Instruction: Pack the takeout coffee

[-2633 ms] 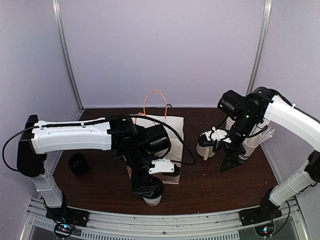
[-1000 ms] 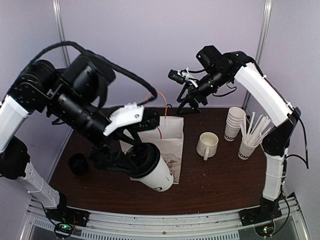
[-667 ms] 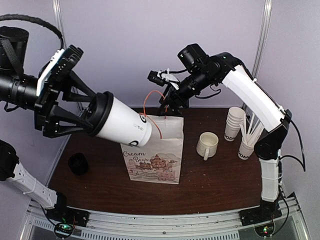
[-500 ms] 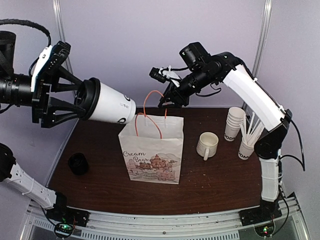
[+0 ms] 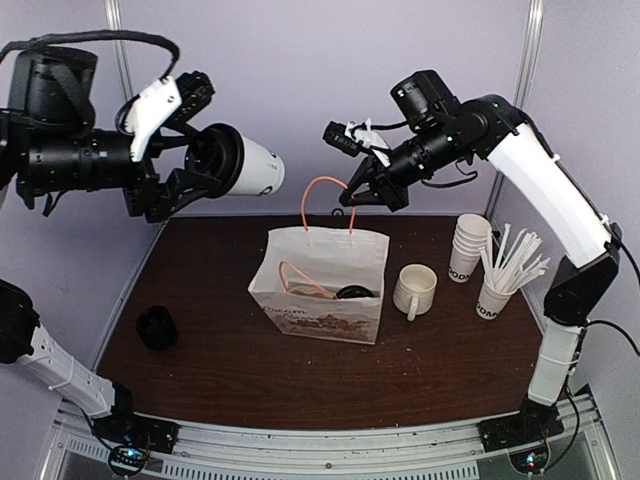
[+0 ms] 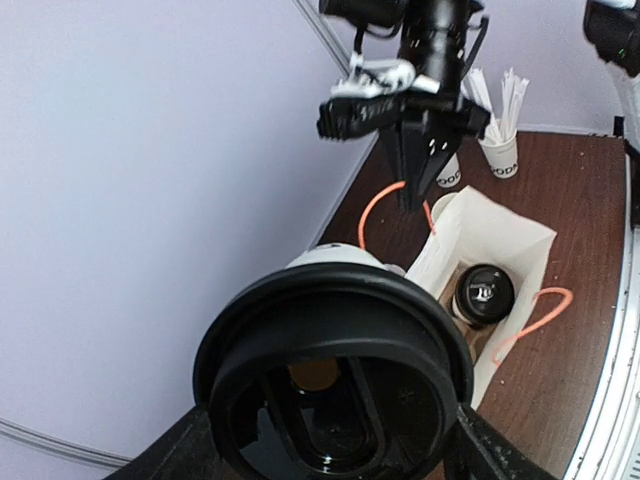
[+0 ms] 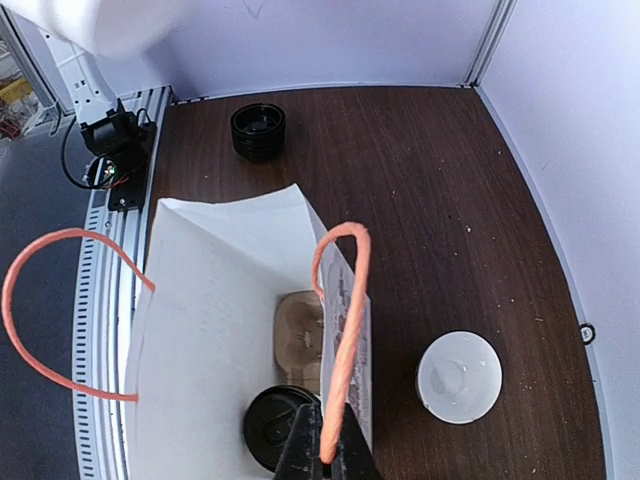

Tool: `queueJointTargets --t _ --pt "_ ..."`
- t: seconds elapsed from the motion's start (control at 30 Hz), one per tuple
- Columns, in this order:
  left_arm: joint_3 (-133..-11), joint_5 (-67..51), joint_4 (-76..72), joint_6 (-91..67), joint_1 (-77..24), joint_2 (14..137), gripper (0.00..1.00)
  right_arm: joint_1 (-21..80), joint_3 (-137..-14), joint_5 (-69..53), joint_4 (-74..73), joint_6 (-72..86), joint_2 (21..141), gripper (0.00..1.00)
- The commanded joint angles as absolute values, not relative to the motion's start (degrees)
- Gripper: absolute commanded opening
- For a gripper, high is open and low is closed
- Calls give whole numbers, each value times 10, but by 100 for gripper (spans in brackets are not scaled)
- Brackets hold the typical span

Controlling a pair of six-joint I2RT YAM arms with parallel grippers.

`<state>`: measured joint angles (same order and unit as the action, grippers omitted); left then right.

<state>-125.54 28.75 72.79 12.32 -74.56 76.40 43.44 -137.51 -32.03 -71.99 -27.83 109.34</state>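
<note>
- Right gripper point(image 5: 354, 194) is pinching the orange handle point(image 5: 322, 184), holding the paper bag point(image 5: 320, 305) open.
- Left gripper point(image 5: 203, 162) is clasping the lidded cup point(image 5: 252, 170); lower it upright beside the packed cup point(image 6: 484, 293).

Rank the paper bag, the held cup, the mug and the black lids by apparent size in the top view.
paper bag
held cup, but it hangs nearer the camera, so its lead over the mug is unsure
mug
black lids
</note>
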Motion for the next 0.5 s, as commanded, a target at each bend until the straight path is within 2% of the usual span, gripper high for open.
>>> queueJointTargets --t 0.0,0.3,0.47 --pt "-1262 218 704 134 -689 810 72 435 -1324 -332 -695 -295 1021 0" --pt "-1258 136 713 154 -682 872 68 442 -1218 -381 -686 -306 972 0" --pt "-1236 111 726 123 -683 866 67 453 -1166 -420 -719 -336 944 0"
